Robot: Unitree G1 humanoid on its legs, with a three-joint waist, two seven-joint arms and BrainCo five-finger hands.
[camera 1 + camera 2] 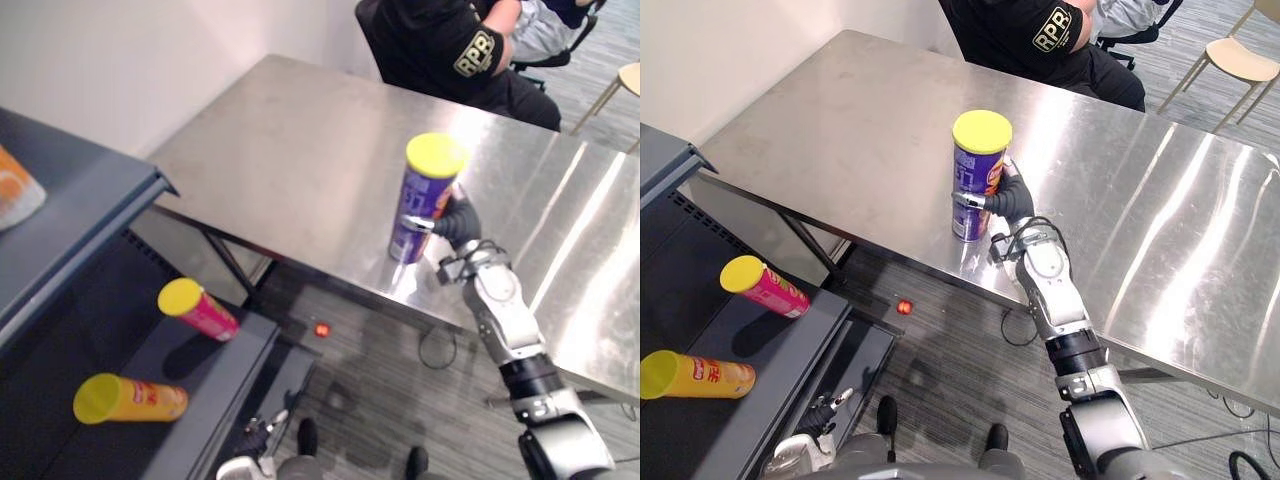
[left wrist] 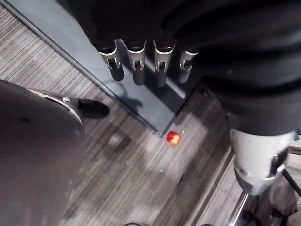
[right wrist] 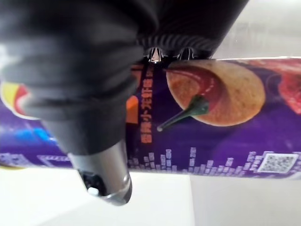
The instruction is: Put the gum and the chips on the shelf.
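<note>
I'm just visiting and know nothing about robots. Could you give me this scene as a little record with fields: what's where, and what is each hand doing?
held item: purple chips can, upright on the steel table near its front edge
holder: right hand, curled round it
idle: left hand, open and holding nothing, low by the shelf
on shelf: pink can and yellow can, both standing upright
floor: small red ball
beyond table: seated person

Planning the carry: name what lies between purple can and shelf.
Between purple can and shelf: grey floor with a red ball, in both eye views.
</note>
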